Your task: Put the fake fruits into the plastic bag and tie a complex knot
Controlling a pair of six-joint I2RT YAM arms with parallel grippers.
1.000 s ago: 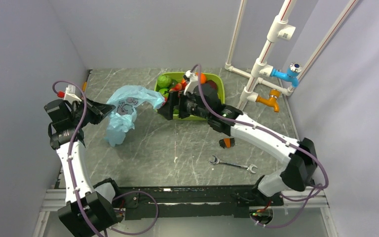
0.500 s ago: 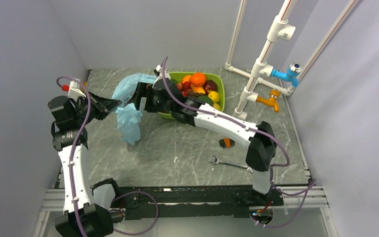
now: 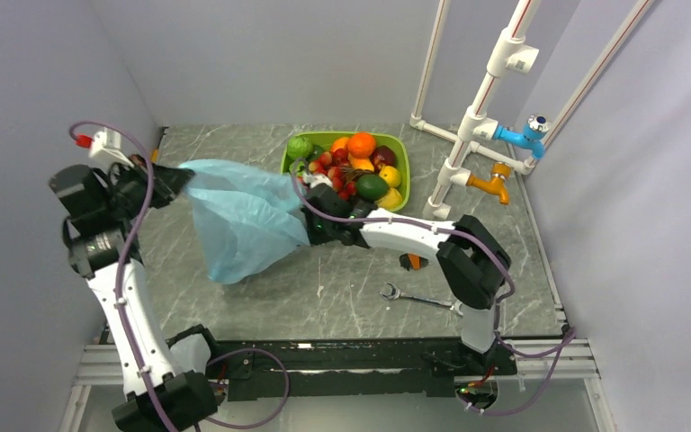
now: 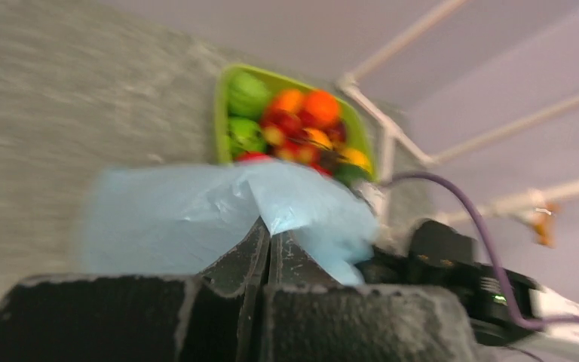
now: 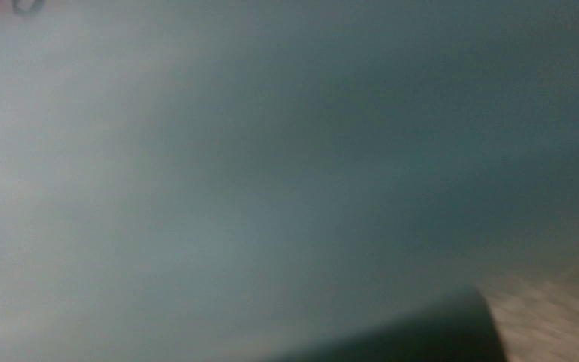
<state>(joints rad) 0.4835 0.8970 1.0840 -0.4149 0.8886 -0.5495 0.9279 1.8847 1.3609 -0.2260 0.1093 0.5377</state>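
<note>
Plainly, the plastic bag (image 3: 245,220) hangs pinched in the left tool (image 4: 265,235).

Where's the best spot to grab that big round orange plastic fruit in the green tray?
Probably from straight above, fingers across the middle of the big round orange plastic fruit: it sits highest, upper half exposed, other fruits crowding its sides.

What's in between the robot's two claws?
The light-blue plastic bag. In the top view it is spread from the left claw, which pinches one edge, across to the right claw at its other side.
</note>
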